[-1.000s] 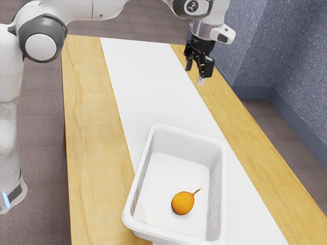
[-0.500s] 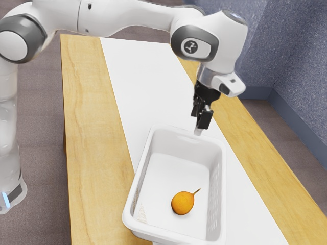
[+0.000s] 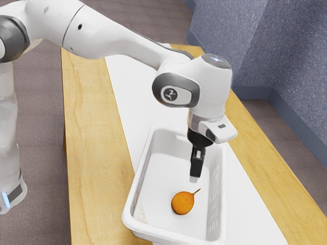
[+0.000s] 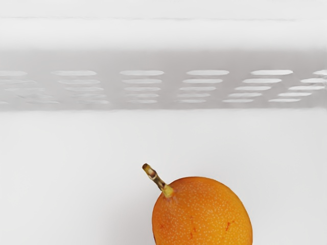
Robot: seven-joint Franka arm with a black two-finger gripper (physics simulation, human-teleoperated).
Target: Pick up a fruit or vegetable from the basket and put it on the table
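Orange fruit unmoved in the white basket — my gripper has moved nearer it — open or closed, I can't tell.

The white arm extends from the exterior view's upper left and slopes down to a rounded joint ringed in gray. Beyond it, the wrist turns downward; the black claw hangs beneath, nearly upright.
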